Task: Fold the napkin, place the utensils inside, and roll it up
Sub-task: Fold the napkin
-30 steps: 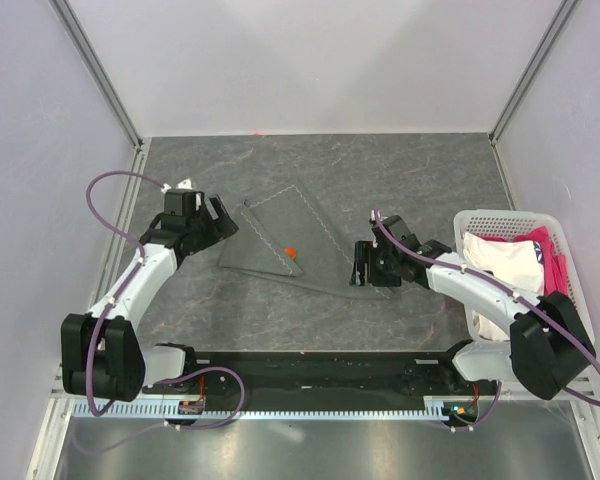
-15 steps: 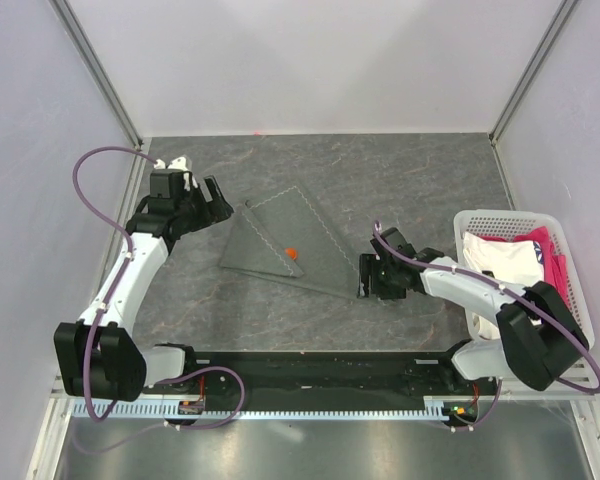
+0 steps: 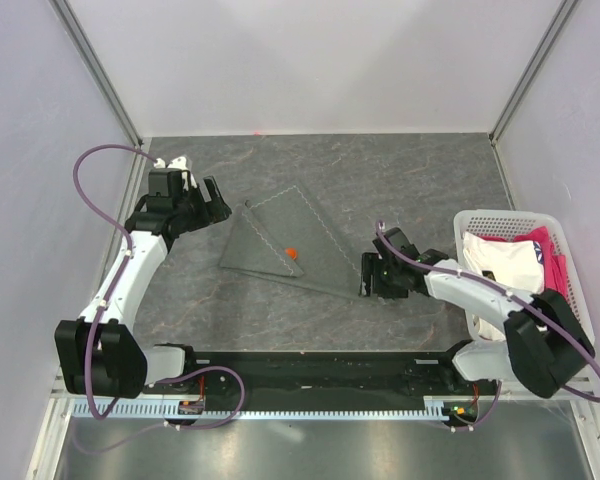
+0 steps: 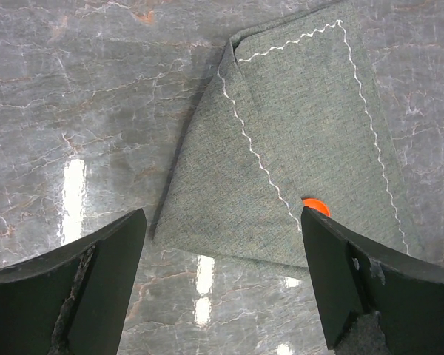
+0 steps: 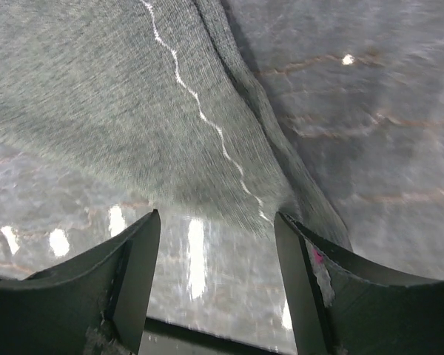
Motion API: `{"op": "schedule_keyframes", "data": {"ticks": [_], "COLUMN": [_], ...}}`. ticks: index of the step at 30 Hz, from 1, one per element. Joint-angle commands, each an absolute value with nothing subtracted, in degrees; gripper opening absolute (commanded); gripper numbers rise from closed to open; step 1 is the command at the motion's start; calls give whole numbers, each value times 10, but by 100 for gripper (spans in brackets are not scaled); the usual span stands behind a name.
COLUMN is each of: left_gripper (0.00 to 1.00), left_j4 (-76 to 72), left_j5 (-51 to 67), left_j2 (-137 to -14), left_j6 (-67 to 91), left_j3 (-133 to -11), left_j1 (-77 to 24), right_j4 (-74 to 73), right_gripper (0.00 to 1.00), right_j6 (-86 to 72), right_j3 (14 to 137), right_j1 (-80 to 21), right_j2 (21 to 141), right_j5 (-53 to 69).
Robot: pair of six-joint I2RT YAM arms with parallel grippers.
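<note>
The dark grey napkin point(image 3: 285, 245) lies folded flat on the table, its pale stitched hem showing. A small orange end of the utensils point(image 3: 291, 252) peeks out from under the top layer; the rest is hidden. My left gripper point(image 3: 212, 205) hangs open just left of the napkin's far left corner, touching nothing. In the left wrist view the napkin point(image 4: 296, 148) and the orange end point(image 4: 316, 207) lie beyond the open left gripper point(image 4: 222, 244). My right gripper point(image 3: 366, 273) stands open, low over the napkin's right corner. In the right wrist view that napkin corner point(image 5: 229, 170) sits just ahead of the open right gripper point(image 5: 218, 229).
A white basket point(image 3: 510, 214) stands at the table's right edge, holding a white cloth point(image 3: 505, 262) and a pink cloth point(image 3: 552, 250). Pale walls close off the back and both sides. The table is grey marbled stone point(image 3: 380, 180).
My left gripper has risen slightly at the far left of the napkin. The right gripper has shifted slightly nearer, to the napkin's right corner. The napkin has not moved.
</note>
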State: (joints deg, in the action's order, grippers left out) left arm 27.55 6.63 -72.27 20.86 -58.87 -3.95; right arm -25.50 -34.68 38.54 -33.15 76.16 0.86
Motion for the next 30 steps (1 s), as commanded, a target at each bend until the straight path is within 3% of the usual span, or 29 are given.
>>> {"op": "schedule_keyframes", "data": {"ticks": [1,11,30], "left_gripper": [93,93,93], "left_j4": [265,265,264], "left_j5": [83,102,119], "left_j2": [-721,-708,-720], "left_j6": [177,175,175], "left_j3": [-598,-593,-592], "left_j1": [-36,-33,-32], "right_j4": [-322,-369,-314], "right_gripper": [72,72,67], "right_j6": [-357,-437,-416], "right_j3": [434,361,316], "right_j1": [-330,-319,-226], "right_j2": [692,649,661], "right_j5": [-32,-54,-27]}}
